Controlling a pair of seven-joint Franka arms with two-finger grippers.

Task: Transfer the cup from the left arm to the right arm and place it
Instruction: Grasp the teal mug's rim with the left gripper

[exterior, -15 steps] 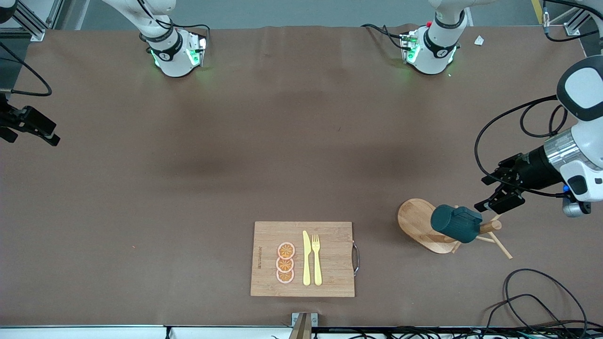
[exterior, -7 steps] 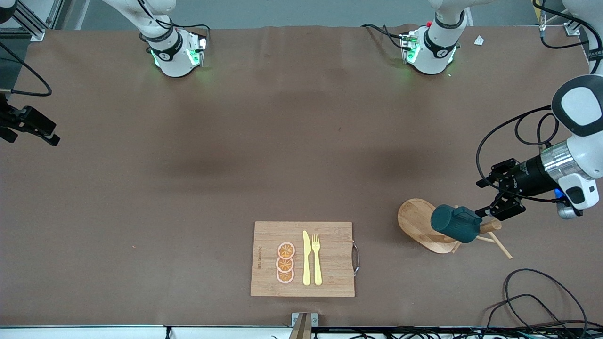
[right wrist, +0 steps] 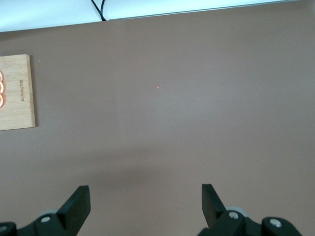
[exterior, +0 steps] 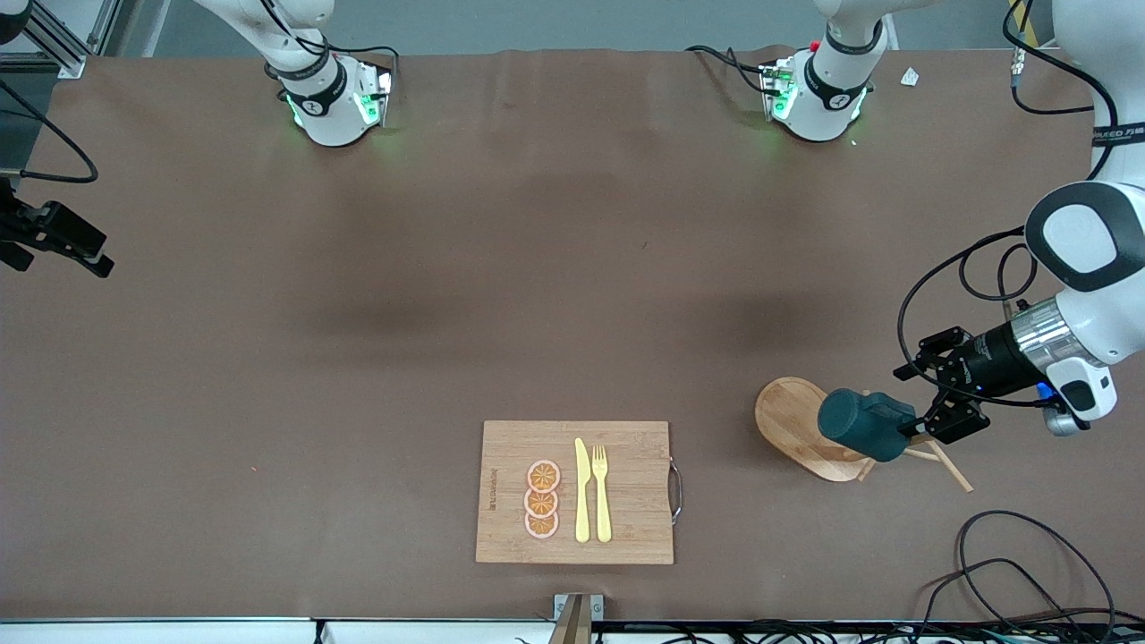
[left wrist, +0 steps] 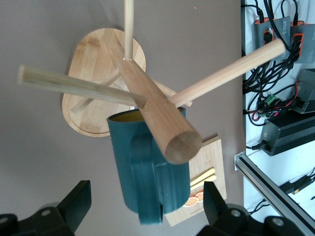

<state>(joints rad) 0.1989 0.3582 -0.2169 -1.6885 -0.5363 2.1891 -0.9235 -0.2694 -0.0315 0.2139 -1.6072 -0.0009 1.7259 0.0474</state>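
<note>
The dark teal ribbed cup point(exterior: 863, 425) hangs tilted on a wooden peg rack point(exterior: 792, 420) at the left arm's end of the table. In the left wrist view the cup point(left wrist: 147, 172) shows its handle and a strip of yellow inside, under the rack's thick post point(left wrist: 152, 103). My left gripper point(exterior: 926, 400) is open right beside the cup, its fingers point(left wrist: 78, 196) apart on either side of the cup's lower part without touching it. My right gripper point(exterior: 54, 250) waits open over the right arm's end of the table, and it is empty in its wrist view point(right wrist: 145, 204).
A wooden cutting board point(exterior: 626, 492) with a metal handle lies near the front camera, carrying orange slices point(exterior: 542, 499), a yellow knife point(exterior: 581, 490) and a fork point(exterior: 601, 492). Its corner shows in the right wrist view point(right wrist: 17, 93). Loose cables point(exterior: 1011, 563) lie near the rack.
My left gripper has come in toward the cup and rack, from a little way off to right beside the cup, still open. The cup and the right arm have not moved.
</note>
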